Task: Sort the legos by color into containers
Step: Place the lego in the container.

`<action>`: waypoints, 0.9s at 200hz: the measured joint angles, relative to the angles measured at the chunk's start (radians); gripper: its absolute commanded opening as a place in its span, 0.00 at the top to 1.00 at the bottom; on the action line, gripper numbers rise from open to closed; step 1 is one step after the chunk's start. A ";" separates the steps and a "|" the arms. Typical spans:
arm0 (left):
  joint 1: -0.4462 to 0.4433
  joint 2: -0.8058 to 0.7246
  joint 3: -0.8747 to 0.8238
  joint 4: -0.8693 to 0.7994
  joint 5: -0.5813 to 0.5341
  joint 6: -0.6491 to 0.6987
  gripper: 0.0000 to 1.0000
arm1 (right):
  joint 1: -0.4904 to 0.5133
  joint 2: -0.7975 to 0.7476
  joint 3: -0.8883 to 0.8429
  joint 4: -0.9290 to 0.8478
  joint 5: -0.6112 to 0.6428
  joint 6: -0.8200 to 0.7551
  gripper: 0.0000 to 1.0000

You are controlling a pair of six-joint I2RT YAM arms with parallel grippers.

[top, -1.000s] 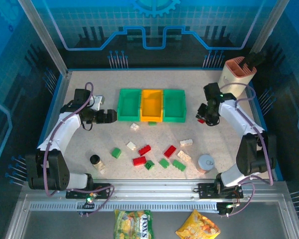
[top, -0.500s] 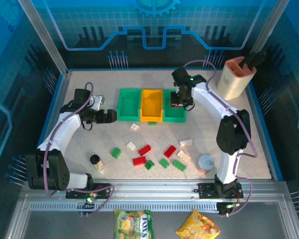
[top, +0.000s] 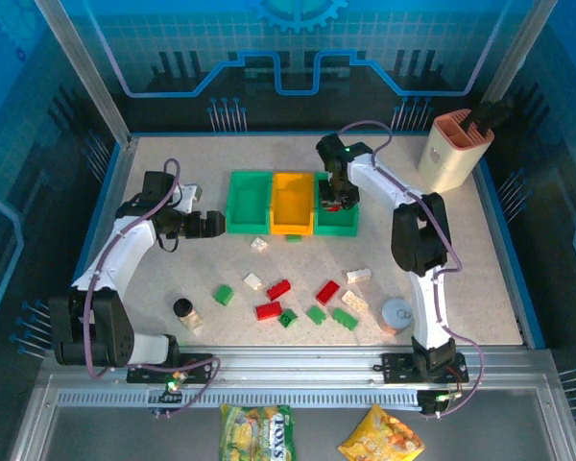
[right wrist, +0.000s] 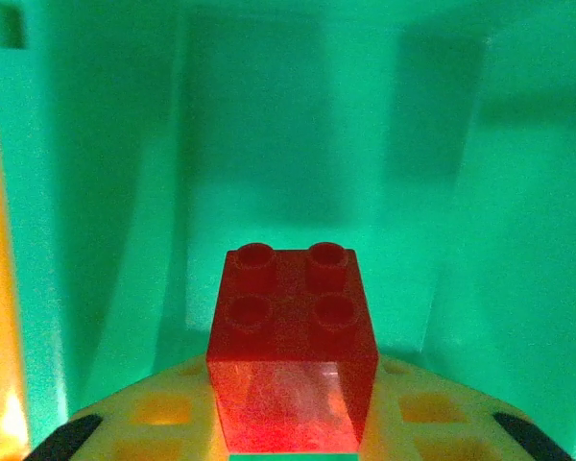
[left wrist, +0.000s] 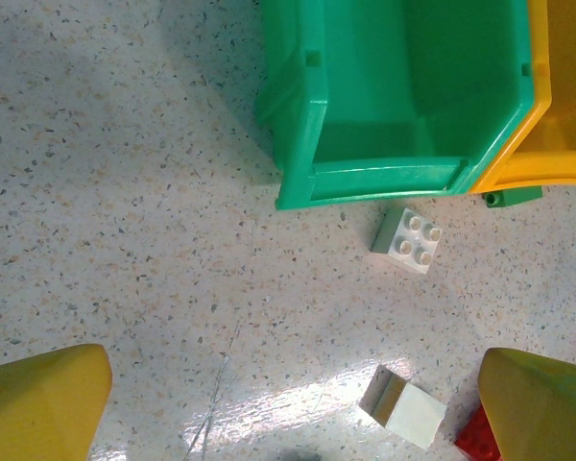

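The right gripper point(top: 333, 198) has swung in from the far right to hover over the right-hand green plastic bin point(top: 338, 229), jaws clamped on a red four-stud plastic brick point(right wrist: 293, 346), ready for release; the left gripper point(top: 211, 224) has its jaws gaping wide, empty

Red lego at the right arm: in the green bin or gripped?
Gripped. The red four-stud plastic lego sits between the right gripper's yellow fingers, held over the right green plastic bin.
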 measured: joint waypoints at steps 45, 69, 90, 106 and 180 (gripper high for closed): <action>0.000 0.000 0.000 0.000 0.000 0.000 0.01 | -0.018 0.054 0.013 0.011 0.000 0.007 0.72; 0.000 0.000 0.000 0.000 0.000 0.000 0.01 | -0.022 0.058 0.012 0.028 0.000 0.007 0.67; 0.000 0.000 0.000 0.000 0.000 0.000 0.01 | -0.022 0.058 0.006 0.052 -0.002 0.006 0.62; 0.000 0.000 0.000 0.000 0.000 0.000 0.01 | -0.022 0.056 -0.016 0.076 -0.004 0.006 0.61; 0.000 0.000 0.000 0.000 0.001 0.000 0.01 | -0.022 -0.013 -0.098 0.114 0.001 0.003 0.53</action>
